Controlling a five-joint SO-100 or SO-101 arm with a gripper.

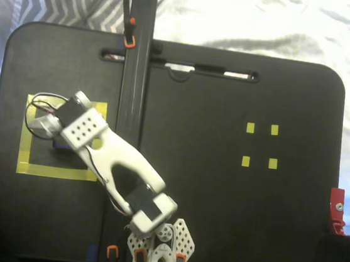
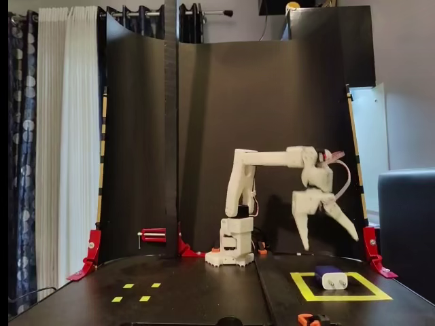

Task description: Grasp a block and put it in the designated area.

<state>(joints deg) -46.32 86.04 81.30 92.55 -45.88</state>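
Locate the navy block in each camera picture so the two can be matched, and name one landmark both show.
Fixed view from above: the block is only a dark sliver at left-centre, inside the yellow tape square, mostly covered by the arm's wrist.
Fixed view from the front: the block lies in plain sight at lower right, inside the yellow tape square, below the raised, open gripper.
Shared landmark: the yellow tape square.
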